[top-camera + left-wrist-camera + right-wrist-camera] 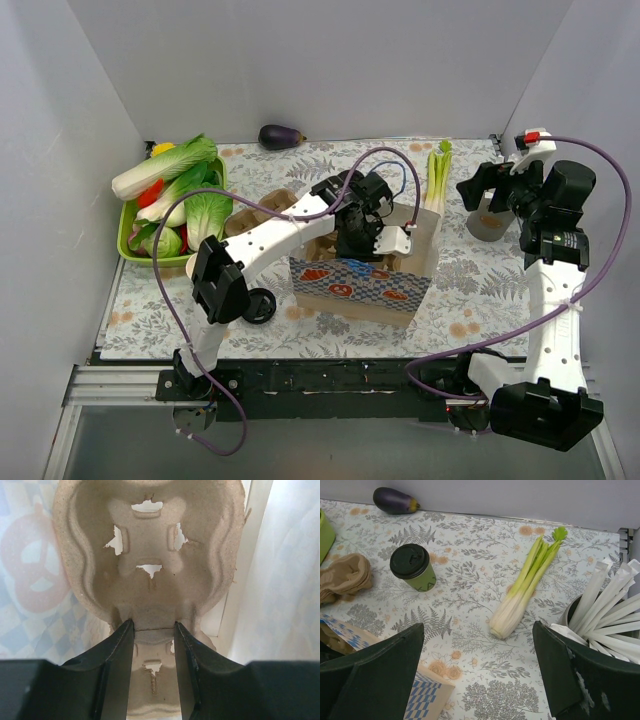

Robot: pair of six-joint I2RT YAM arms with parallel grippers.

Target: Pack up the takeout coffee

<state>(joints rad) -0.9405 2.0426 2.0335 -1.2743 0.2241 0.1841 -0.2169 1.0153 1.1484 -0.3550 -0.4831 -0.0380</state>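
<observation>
Upright takeout coffee [412, 566] is judged light, thin-walled, crushable; best taken gently at mid-wall. The right gripper [477, 630] is spread wide, empty. A pulp carrier [150, 555] is pinched by the left gripper [154, 627].

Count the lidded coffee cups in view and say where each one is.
1. The takeout coffee stands upright on the patterned tablecloth, between the eggplant and the celery, in the right wrist view. Others may be hidden behind the paper bag.

Top camera high above the near edge, looking down over the whole table [480, 290], left wrist view tight on a pulp carrier [150, 545], right wrist view wider, sharing celery [522, 587] and eggplant [395, 501] with top
</observation>
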